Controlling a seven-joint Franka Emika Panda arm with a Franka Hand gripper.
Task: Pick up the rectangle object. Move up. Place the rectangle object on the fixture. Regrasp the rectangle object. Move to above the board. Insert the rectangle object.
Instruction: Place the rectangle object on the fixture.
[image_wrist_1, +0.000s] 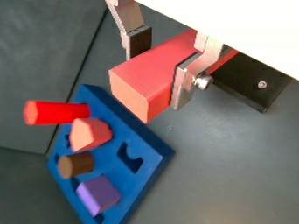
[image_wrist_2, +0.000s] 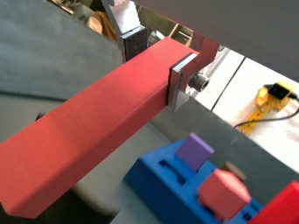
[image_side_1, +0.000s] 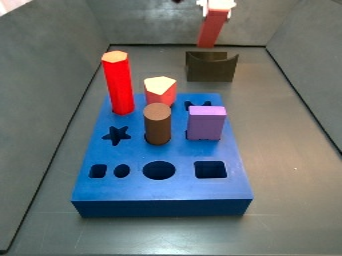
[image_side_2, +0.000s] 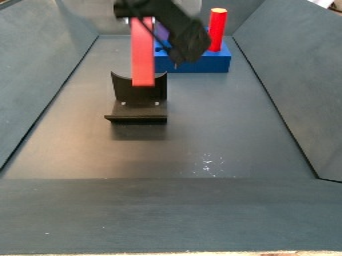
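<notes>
The rectangle object (image_wrist_1: 146, 79), a long salmon-red block, is clamped between the silver fingers of my gripper (image_wrist_1: 163, 59) in both wrist views, gripper (image_wrist_2: 159, 63) shut on one end of the block (image_wrist_2: 93, 131). In both side views the block (image_side_1: 211, 30) hangs from the gripper (image_side_1: 217, 8) directly over the fixture (image_side_1: 211, 66). Its lower end (image_side_2: 140, 60) is still a little above the notch of the fixture (image_side_2: 138, 102), not touching it. The blue board (image_side_1: 160, 190) lies apart from the fixture.
On the board (image_wrist_1: 140, 162) stand a red hexagonal post (image_side_1: 118, 82), a brown cylinder (image_side_1: 158, 124), a purple block (image_side_1: 206, 122) and a salmon piece (image_side_1: 160, 90). Dark sloping walls (image_side_2: 54, 90) enclose the floor on each side.
</notes>
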